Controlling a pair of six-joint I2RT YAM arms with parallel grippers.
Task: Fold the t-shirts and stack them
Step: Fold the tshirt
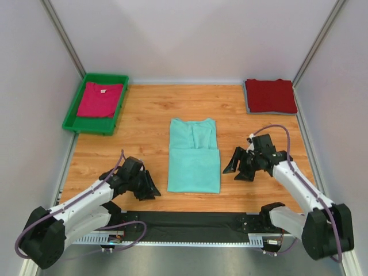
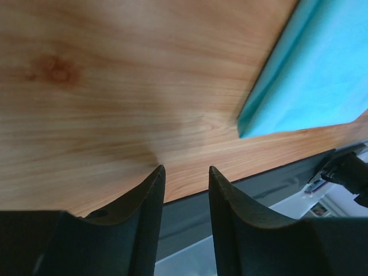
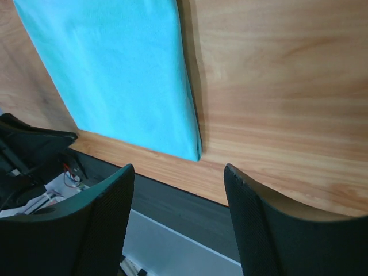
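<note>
Both the left fingers (image 2: 141,207) and right fingers (image 3: 100,215) are hanging spread and empty, flanking the folded mint-teal t-shirt (image 1: 194,164).

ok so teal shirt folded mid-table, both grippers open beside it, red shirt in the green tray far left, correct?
No: the tray holds the pink shirt. The red shirt lies folded on the table, far right, as the top view shows. The rest holds: teal shirt folded mid-table, left gripper and right gripper open beside it.
</note>
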